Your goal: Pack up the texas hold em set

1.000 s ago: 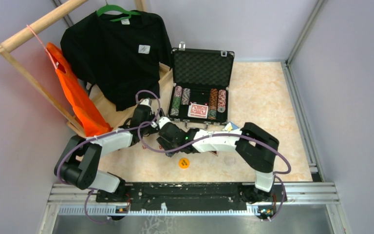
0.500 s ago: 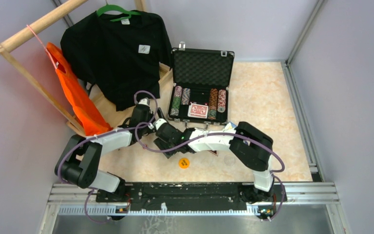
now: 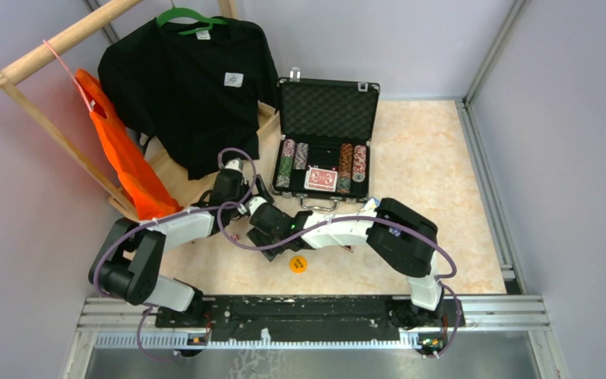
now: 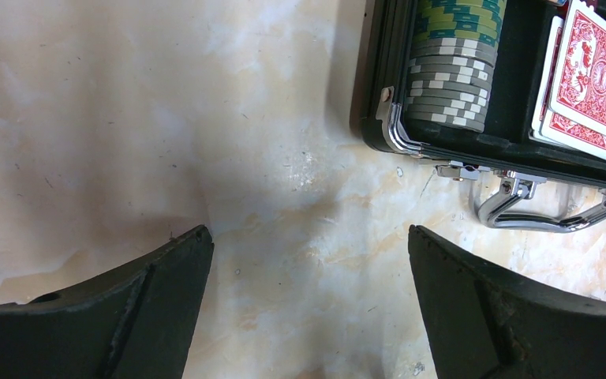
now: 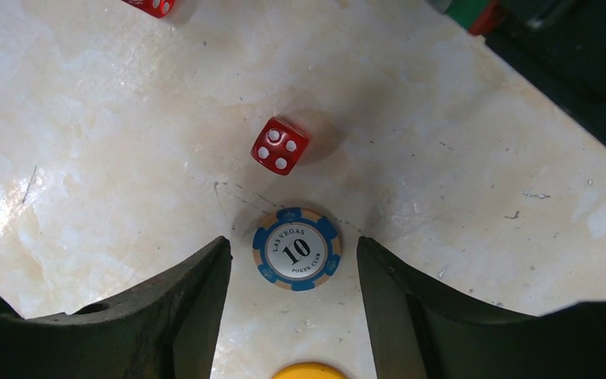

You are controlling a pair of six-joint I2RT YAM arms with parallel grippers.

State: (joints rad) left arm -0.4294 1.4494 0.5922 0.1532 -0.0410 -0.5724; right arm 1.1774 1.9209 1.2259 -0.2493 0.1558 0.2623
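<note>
Right tool (image 5: 293,241) jaws apart, straddling the blue 10 chip (image 5: 297,249) lying flat on the tabletop (image 5: 87,118), lined up for a pinch; no contact, I think. Red die (image 5: 280,145) sits just beyond. Left tool (image 4: 309,237) is wide apart and empty beside the open case (image 4: 379,103), likely keeping clear.

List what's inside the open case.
In the case: four rows of striped chips, two either side of the red-backed cards. Whatever lies under the cards is covered.
</note>
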